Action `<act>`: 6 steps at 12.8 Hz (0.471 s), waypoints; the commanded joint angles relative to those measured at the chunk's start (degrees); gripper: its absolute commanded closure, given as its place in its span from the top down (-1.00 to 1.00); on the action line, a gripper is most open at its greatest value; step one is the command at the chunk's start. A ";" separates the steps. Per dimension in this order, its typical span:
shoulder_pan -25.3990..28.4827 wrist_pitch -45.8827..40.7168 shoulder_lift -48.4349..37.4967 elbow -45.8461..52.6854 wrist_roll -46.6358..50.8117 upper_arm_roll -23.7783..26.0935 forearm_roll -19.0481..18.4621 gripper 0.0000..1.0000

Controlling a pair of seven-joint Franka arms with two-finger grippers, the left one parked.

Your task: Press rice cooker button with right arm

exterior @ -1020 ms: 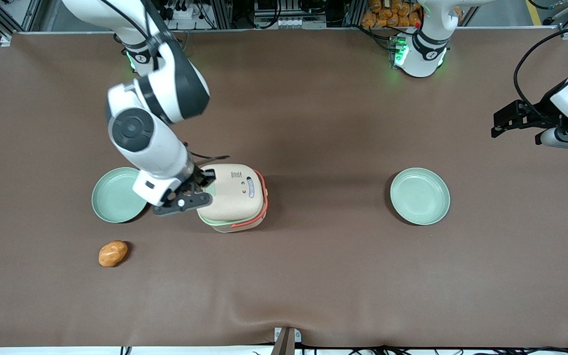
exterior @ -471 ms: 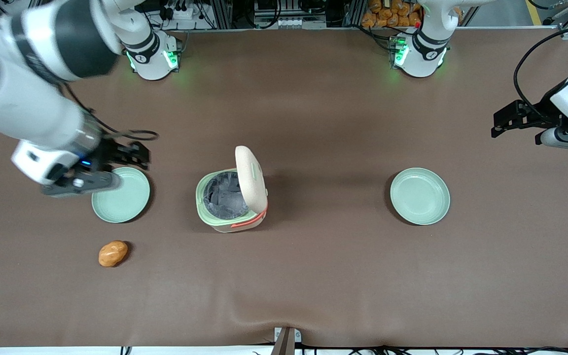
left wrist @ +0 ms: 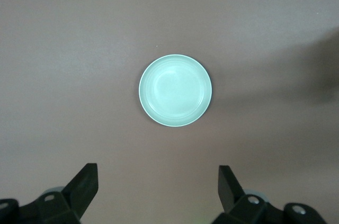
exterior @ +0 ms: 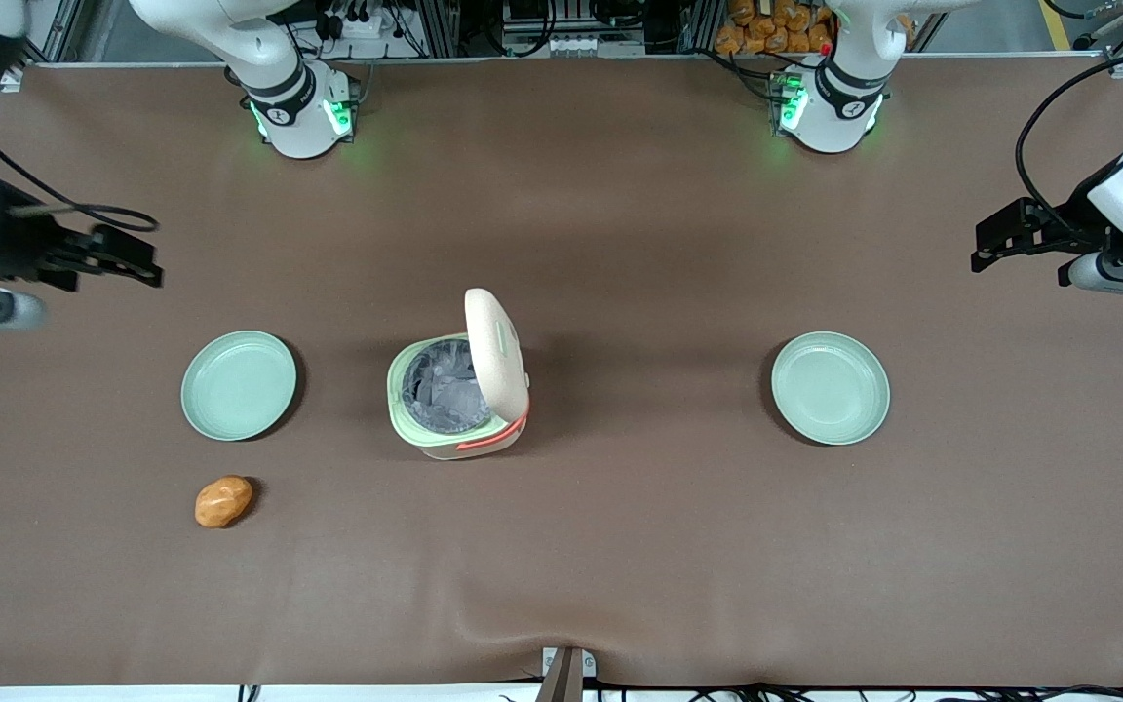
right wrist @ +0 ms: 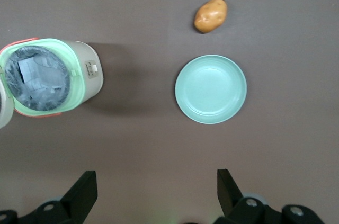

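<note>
Cooker [exterior: 456, 395] lid is standing open; gripper [exterior: 103, 261], fingers spread, is hanging at the table's [exterior: 620, 565] working-arm edge, needing nothing further.

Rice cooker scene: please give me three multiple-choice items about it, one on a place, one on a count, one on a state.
1. Where is the potato?
A. In the rice cooker
B. On the table, nearer the front camera than a plate
C. On a plate

2. How many green plates are there?
A. One
B. Two
C. Three

3. The rice cooker lid is
A. Raised
B. Closed
C. Removed

Key: 1 B, it lies on the cloth near the plate. 2 B, a second plate lies toward the parked arm's end. 3 A, the grey pot shows; the gripper, open, is well away.
</note>
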 commanded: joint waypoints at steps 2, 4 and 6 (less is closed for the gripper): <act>-1.84 -0.01 -3.51 -2.68 -2.99 0.93 -1.08 1.00; -2.19 0.60 -4.47 -5.14 -3.26 0.93 -1.08 1.00; -2.19 0.78 -4.39 -5.59 -3.26 0.93 -1.08 1.00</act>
